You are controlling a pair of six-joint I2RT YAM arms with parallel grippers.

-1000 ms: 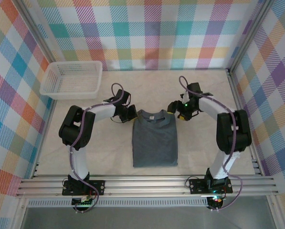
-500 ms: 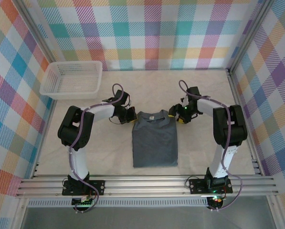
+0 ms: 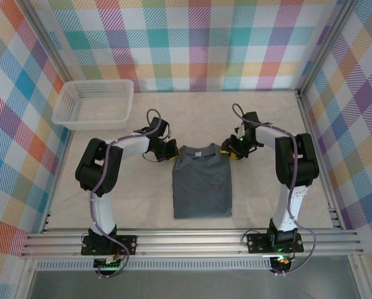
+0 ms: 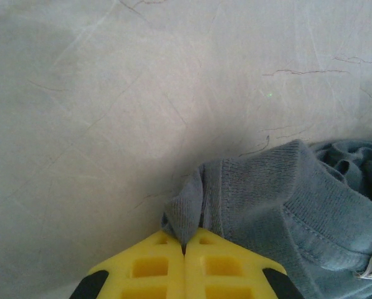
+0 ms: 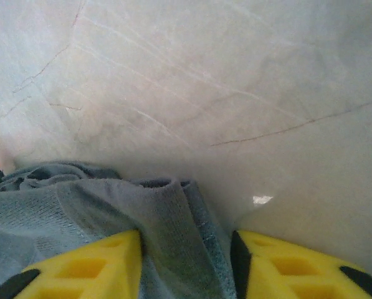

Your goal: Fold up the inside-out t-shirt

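Slate-grey t-shirt (image 3: 202, 187): narrow rectangle, mid-table (image 3: 260, 193), collar far. My left gripper (image 4: 184, 246): pressed together, pinching one shoulder corner. My right gripper (image 5: 187, 244): has narrowed around the other corner, fabric between, not yet clamped. Lift likely imminent.

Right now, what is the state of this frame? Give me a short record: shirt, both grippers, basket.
t-shirt: grey, folded into a narrow rectangle, flat on the table, collar at the far end
left gripper: shut on the t-shirt's far left corner
right gripper: open, fingers either side of a bunched fold at the far right corner
basket: white, far left of the table, apart from the t-shirt
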